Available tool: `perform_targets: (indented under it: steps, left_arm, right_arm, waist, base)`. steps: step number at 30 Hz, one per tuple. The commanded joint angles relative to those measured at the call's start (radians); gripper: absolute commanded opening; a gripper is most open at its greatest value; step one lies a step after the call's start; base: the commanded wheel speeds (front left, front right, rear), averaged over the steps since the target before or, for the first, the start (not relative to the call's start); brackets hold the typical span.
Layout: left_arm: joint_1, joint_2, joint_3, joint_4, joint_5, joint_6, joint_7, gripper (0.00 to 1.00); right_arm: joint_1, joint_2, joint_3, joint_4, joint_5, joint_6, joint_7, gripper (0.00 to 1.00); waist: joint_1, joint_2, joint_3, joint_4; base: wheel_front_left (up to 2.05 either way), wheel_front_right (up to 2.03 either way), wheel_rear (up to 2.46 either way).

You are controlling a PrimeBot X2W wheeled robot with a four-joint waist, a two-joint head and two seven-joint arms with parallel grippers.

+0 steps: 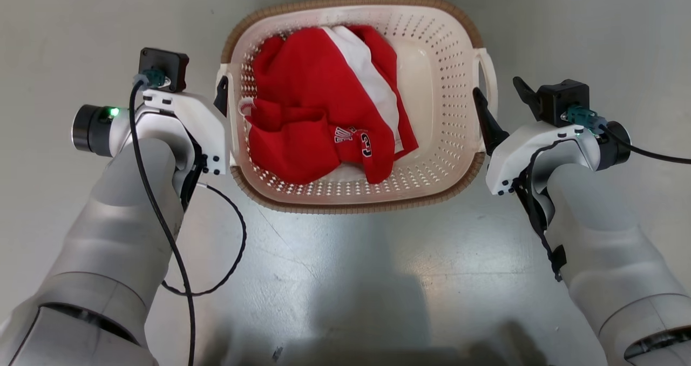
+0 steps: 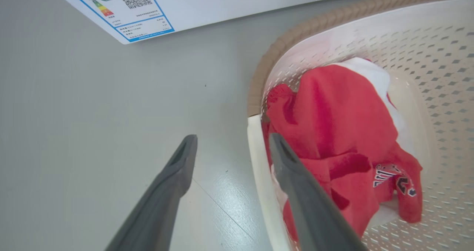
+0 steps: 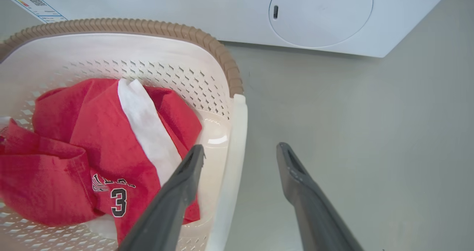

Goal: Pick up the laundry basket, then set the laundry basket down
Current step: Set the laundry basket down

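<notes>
Cream-white perforated plastic laundry basket [image 1: 432, 58], brown woven-look rim, red-white garment [image 1: 307, 112] inside: on grey floor [image 1: 345, 279]. L gripper [image 2: 229, 143] straddles its left loop handle [image 2: 256, 154], R gripper [image 3: 240, 153] its right handle [image 3: 237, 132]; both w/ fingers spread, gripping nothing

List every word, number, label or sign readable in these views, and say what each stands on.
"3": dark numeral with a white edge, on the red jersey.
Arched lettering above the 3: partly folded into the cloth, not readable.
Energy label on the white washer: a QR code and coloured arrows show, but the print is too small to read.
On the laundry basket: none.
</notes>
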Motion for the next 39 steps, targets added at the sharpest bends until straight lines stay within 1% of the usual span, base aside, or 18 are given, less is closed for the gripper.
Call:
perform_targets:
  steps: [1,10,17,22,27,33,39]
  left_arm:
    - [0.028,0.035,0.014,-0.002,-0.01,0.008,-0.012,1.0]
    - [0.089,0.026,0.025,-0.002,-0.036,0.001,-0.036,1.0]
    - [0.158,0.021,0.043,-0.003,-0.061,-0.014,-0.056,1.0]
    - [0.225,0.036,0.056,-0.021,-0.068,-0.022,-0.061,1.0]
    - [0.317,0.069,0.105,-0.105,-0.082,-0.013,-0.062,1.0]
    - [0.455,0.113,0.16,-0.247,-0.052,0.004,-0.062,1.0]
    - [0.61,0.133,0.256,-0.438,-0.012,0.042,-0.062,1.0]
  right_arm:
    - [0.067,0.022,0.008,-0.024,-0.013,0.006,-0.014,1.0]
    - [0.107,0.022,-0.025,-0.069,-0.031,0.006,-0.014,1.0]
    - [0.171,0.022,-0.099,-0.13,-0.098,0.006,-0.014,1.0]
    - [0.231,0.022,-0.145,-0.18,-0.157,0.006,-0.014,1.0]
    - [0.291,0.022,-0.185,-0.229,-0.204,0.006,-0.014,1.0]
    - [0.373,0.022,-0.219,-0.301,-0.246,0.006,-0.014,1.0]
    - [0.472,0.022,-0.253,-0.389,-0.267,0.006,-0.014,1.0]
  waist:
    - [0.0,0.0,-0.028,0.0]
    - [0.0,0.0,-0.134,-0.002]
    - [0.0,0.0,-0.255,0.005]
    - [0.0,0.0,-0.359,0.002]
    - [0.0,0.0,-0.466,-0.005]
    - [0.0,0.0,-0.587,-0.011]
    - [0.0,0.0,-0.679,-0.01]
  base:
    - [0.0,0.0,0.0]
    - [0.0,0.0,0.0]
    - [0.0,0.0,0.0]
    - [0.0,0.0,0.0]
    - [0.0,0.0,0.0]
    - [0.0,0.0,0.0]
    - [0.0,0.0,0.0]
